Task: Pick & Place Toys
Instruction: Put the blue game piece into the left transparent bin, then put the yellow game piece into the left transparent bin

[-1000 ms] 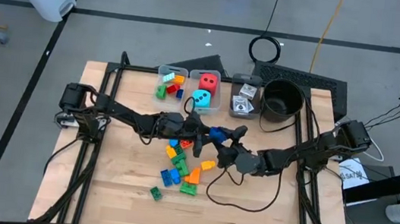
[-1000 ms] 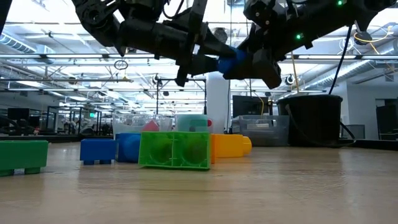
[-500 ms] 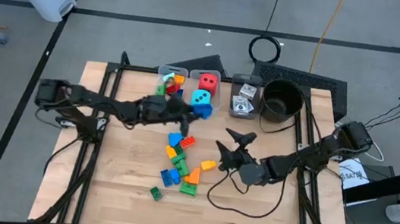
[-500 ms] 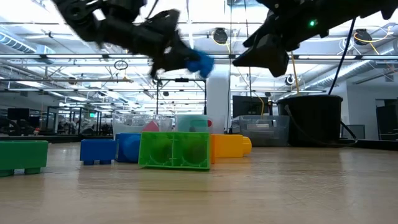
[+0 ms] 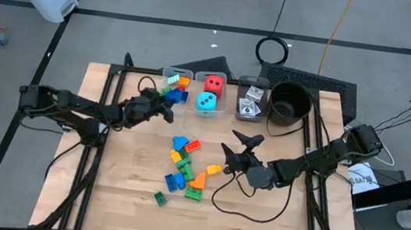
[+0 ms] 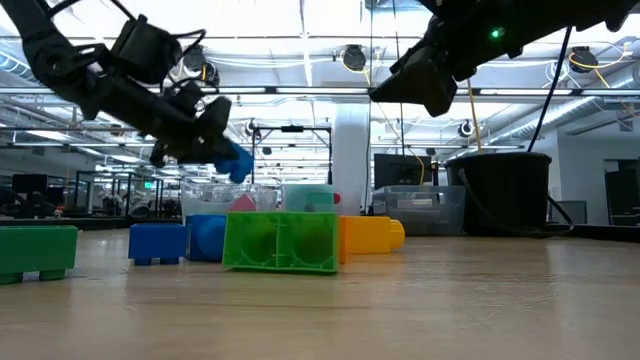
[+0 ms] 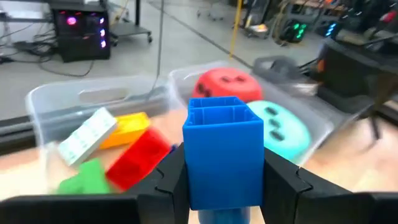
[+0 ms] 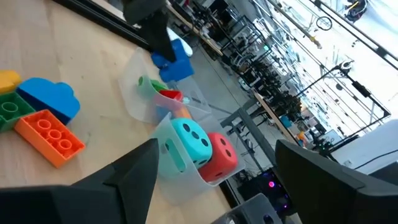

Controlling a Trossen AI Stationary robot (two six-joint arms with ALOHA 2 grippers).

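My left gripper is shut on a blue brick above the near part of the left clear bin. That bin holds white, yellow, red and green bricks. The brick also shows in the low view. The middle bin holds a red die and a teal die. A heap of loose bricks lies on the table. My right gripper is open and empty, right of the heap and above the table. My left gripper pinches the blue brick by two opposite sides between its two fingers, and the brick's far end sticks out past the fingertips. The fingers come from the table's left, slanting slightly down. The brick is lifted clear.
A third clear bin with cards and a round black pot stand at the far right. A single green brick lies nearer the front edge. Bare wood lies left and in front of the heap.
The blue brick was between both grippers over the table's middle. It has gone with my left gripper toward the far left and lower, to the left bin. My right gripper has drawn back a little from where the brick was.
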